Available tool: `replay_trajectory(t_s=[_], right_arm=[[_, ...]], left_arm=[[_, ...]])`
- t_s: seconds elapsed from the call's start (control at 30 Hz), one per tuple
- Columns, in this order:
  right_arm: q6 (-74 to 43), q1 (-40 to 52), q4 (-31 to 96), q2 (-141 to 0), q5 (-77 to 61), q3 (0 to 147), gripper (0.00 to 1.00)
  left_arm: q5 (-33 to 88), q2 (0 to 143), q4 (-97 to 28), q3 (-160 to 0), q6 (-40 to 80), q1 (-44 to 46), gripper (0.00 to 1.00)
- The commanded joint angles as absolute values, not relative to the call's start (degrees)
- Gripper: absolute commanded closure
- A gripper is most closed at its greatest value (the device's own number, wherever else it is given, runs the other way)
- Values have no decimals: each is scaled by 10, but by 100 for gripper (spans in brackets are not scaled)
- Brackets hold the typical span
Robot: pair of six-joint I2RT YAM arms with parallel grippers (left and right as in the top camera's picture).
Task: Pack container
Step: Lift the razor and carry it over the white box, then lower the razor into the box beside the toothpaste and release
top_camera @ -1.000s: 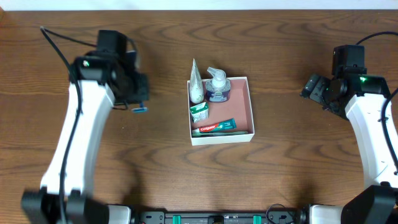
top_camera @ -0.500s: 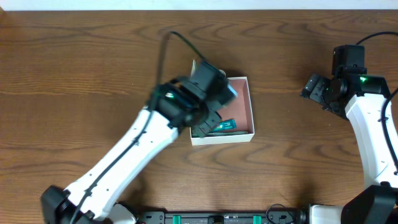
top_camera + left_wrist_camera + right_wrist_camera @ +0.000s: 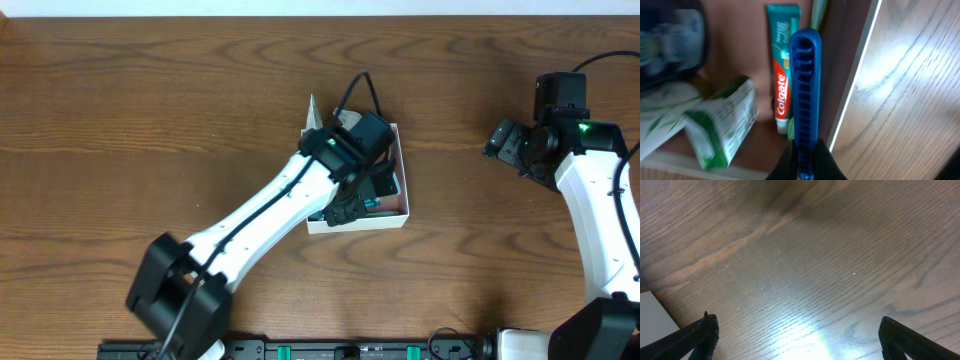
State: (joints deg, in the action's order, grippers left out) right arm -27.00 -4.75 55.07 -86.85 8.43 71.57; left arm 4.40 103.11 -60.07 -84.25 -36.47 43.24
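Observation:
The container (image 3: 406,196) is a shallow white-walled box with a pink-brown bottom, at the table's middle; it also shows in the left wrist view (image 3: 856,92). My left gripper (image 3: 374,188) hangs over its front half, shut on a long blue ribbed plastic item (image 3: 805,85) that points along the front wall. In the box lie a Colgate toothpaste tube (image 3: 781,80), a green-and-white packet (image 3: 722,125) and a dark bottle (image 3: 670,40). A white tube (image 3: 313,112) sticks out at the far left corner. My right gripper (image 3: 503,140) is open and empty, well right of the box.
The left arm (image 3: 260,225) crosses the table diagonally from the front left to the box and hides most of its inside from above. The right wrist view shows bare wood under the right gripper (image 3: 805,335) and a white corner (image 3: 655,315) at its left edge.
My left arm has swung from the table's left side over to the container, carrying the blue item, and now reaches further across its front half. The right arm has not moved.

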Motion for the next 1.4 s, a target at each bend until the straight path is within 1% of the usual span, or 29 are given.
replay_trajectory(t_s=[0.0, 0.13, 0.17, 0.2, 0.23, 0.27, 0.3, 0.33, 0.37, 0.4, 0.47, 0.57, 0.63, 0.97, 1.13, 1.27, 1.37], right_arm=[[-278, -52, 551, -871, 88, 723, 1], [-278, -52, 551, -871, 88, 723, 1], [-278, -52, 551, -871, 88, 723, 1], [-278, -52, 551, -871, 88, 723, 1], [-278, -52, 551, -871, 88, 723, 1], [-278, -52, 551, -871, 88, 723, 1], [-278, -52, 551, -871, 88, 723, 1], [-278, -52, 551, -871, 88, 723, 1], [-278, -52, 551, -871, 88, 723, 1], [-278, -52, 551, -871, 88, 723, 1], [-278, -52, 551, -871, 88, 723, 1], [-278, -52, 551, -871, 88, 723, 1], [-278, -52, 551, -871, 88, 723, 1], [-278, -52, 551, -871, 88, 723, 1], [-278, -52, 551, -871, 88, 723, 1], [-278, -52, 551, -871, 88, 723, 1], [-278, -52, 551, -871, 88, 723, 1]], left_arm=[[40, 1054, -603, -846, -414, 432, 94], [40, 1067, -604, -846, -414, 432, 94], [40, 1067, -603, -846, -413, 432, 93], [40, 1067, -603, -846, -413, 432, 83], [40, 1067, -603, -846, -414, 432, 57], [40, 1067, -603, -846, -413, 432, 38], [40, 1067, -603, -846, -413, 432, 24], [40, 1067, -603, -846, -413, 432, 15], [40, 1067, -603, -846, -413, 432, 9], [40, 1066, -603, -846, -413, 432, 7], [40, 1065, -603, -846, -408, 434, 3], [39, 1053, -604, -846, -398, 443, 0], [37, 1038, -603, -846, -398, 448, 2], [34, 922, -566, -846, -375, 452, 2], [34, 881, -559, -846, -289, 452, 2], [34, 849, -553, -846, -179, 452, 2], [44, 828, -555, -846, -72, 455, 2]])
